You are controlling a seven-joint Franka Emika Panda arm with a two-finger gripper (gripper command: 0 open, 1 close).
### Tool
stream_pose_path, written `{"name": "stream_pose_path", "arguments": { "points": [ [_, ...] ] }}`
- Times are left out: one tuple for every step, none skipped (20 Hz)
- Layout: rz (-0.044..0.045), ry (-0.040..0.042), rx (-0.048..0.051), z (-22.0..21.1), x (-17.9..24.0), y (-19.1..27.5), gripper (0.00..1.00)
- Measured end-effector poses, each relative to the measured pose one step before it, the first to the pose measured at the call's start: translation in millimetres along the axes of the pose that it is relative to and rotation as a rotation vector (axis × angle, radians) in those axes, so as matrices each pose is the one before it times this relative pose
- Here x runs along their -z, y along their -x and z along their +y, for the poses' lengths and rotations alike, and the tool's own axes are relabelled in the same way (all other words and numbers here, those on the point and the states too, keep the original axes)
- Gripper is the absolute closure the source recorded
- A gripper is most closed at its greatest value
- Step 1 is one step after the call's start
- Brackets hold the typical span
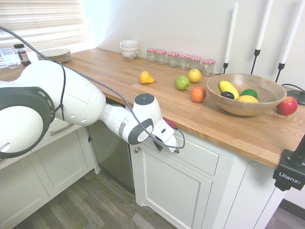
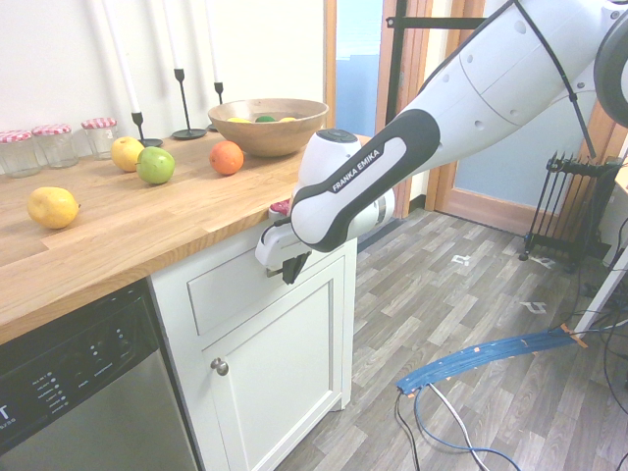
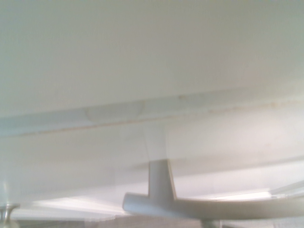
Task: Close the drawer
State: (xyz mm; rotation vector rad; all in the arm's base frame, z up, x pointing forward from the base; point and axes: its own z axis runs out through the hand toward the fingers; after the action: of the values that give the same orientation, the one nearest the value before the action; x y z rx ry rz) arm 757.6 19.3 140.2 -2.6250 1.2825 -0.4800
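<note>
Your gripper (image 2: 285, 263) sits right against the front of the drawer (image 1: 202, 155), just under the lip of the wooden bench (image 1: 228, 129), with the dark fingers pointing down at the handle (image 3: 209, 206). Whether they are clenched on the bar, resting loose beside it or spread apart, you cannot tell from either outside view; the wrist hides them.

The main risk from here is a push that is not square. If the wrist drives in at a slant, the fingers may slide off the slim bar or scrape the white panel, and the drawer may stop short of flush. If the fingers are hooked behind the bar, backing away could drag the drawer out again, so free them first. Pressing too hard once the front meets the frame would load the arm against the cabinet for nothing.

The drawer itself is a white recessed-panel front directly below the bench edge, above a cabinet door with a small round knob (image 2: 220, 366). It looks almost shut: in the second exterior view you see only a slight stand-out at the top, near something pinkish-red (image 2: 282, 207) at the bench edge. The handle reads as a pale grey bar on a short post in the wrist view.
</note>
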Motion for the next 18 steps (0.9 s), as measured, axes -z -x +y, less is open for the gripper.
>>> {"name": "stream_pose_path", "arguments": {
  "points": [
    [-0.00125, 0.00996, 0.00307, 0.60, 0.06, 0.10, 1.00],
    [-0.00735, 0.01572, -0.00173, 0.33, 1.12, -0.09, 1.00],
    [-0.01784, 0.02285, -0.00667, 1.51, 0.97, -0.02, 1.00],
    [-0.02615, 0.04012, -0.00319, 4.66, -0.47, 0.43, 1.00],
    [-0.02620, 0.04792, -0.00345, 7.93, -2.84, 0.76, 1.00],
    [-0.02509, 0.03823, -0.00577, 9.88, -4.68, 1.72, 1.00],
    [-0.01999, 0.02738, -0.00619, 10.82, -6.02, 3.06, 1.00],
    [-0.01932, 0.02797, -0.00330, 12.40, -7.22, 4.60, 1.00],
    [-0.01675, 0.02516, 0.00030, 12.48, -6.67, 4.56, 1.00],
    [-0.01384, 0.01981, 0.00070, 11.08, -3.66, 3.37, 1.00],
    [-0.01203, 0.01604, 0.00374, 10.92, -1.32, 2.39, 1.00],
    [-0.00893, 0.01174, 0.00620, 10.48, 1.92, 0.97, 1.00],
    [-0.00528, 0.00946, 0.00562, 10.66, 4.50, -0.42, 1.00],
    [-0.00321, 0.00683, 0.00719, 10.89, 7.30, -1.05, 1.00],
    [-0.00201, 0.00272, 0.00827, 10.83, 9.34, -0.96, 1.00],
    [-0.00294, 0.00023, 0.00861, 10.88, 9.71, -0.52, 1.00],
    [-0.00143, -0.00366, 0.00699, 10.51, 11.59, -0.05, 1.00],
    [-0.00017, -0.00575, 0.00673, 10.18, 12.04, 0.78, 1.00]
  ]
}}
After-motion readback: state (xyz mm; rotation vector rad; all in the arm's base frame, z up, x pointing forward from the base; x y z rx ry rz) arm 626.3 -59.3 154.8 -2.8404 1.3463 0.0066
